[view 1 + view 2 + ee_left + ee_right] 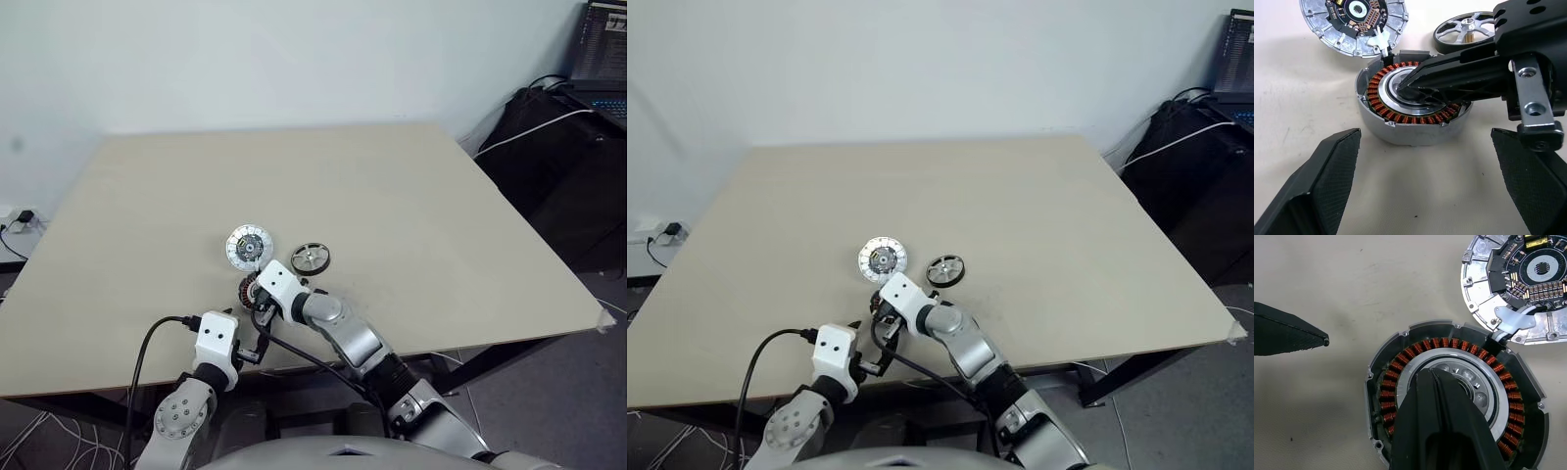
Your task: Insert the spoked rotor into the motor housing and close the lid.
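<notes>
Right gripper [1403, 88] hides motor housing [1400, 122] centre

The table [411, 196] lies bare over its far half, both far corners and the whole right side, so a gripper could pass there freely. All obstacles crowd the middle of the near edge. The motor housing [1410, 105] sits closest to that edge, its open top blocked by the right gripper [1434, 378], whose pressed-together fingers rest over the silver centre. The lid [1354, 24] lies flat, touching the housing's far rim on the left. The spoked rotor [311, 258] lies just right of the lid, a narrow strip of table between them. The left gripper [1425, 161], fingers spread wide, flanks the housing's near side.
</notes>
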